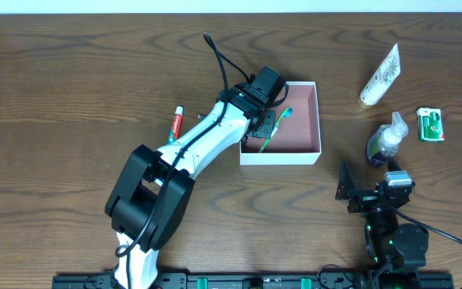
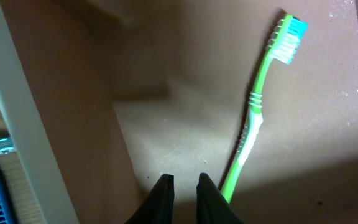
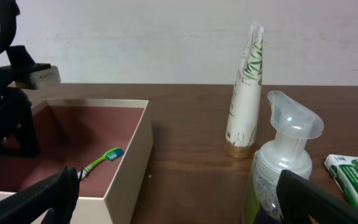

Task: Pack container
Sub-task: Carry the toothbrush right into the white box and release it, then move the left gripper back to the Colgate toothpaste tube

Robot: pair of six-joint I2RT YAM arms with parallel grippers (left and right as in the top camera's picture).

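Note:
The container [image 1: 311, 152] is a shallow square box with white walls and a dusty pink floor, at mid-table. A green and white toothbrush [image 1: 279, 124] lies flat inside it, blue-tipped head toward the far wall. My left gripper [image 1: 261, 138] reaches down into the box. In the left wrist view its jaws [image 2: 185, 183] stand slightly apart with nothing between them, and the toothbrush [image 2: 257, 112] lies free just right of the right fingertip. My right gripper [image 3: 179, 186] stands wide open near the table's front right, facing the table's far side, holding nothing.
A foam pump bottle [image 1: 386, 140] stands just ahead of the right gripper, close to its right finger [image 3: 316, 199]. A white tube [image 1: 381, 75] stands and a small green packet [image 1: 431, 124] lies at the right. A red and white toothpaste tube [image 1: 176, 124] lies left of the container.

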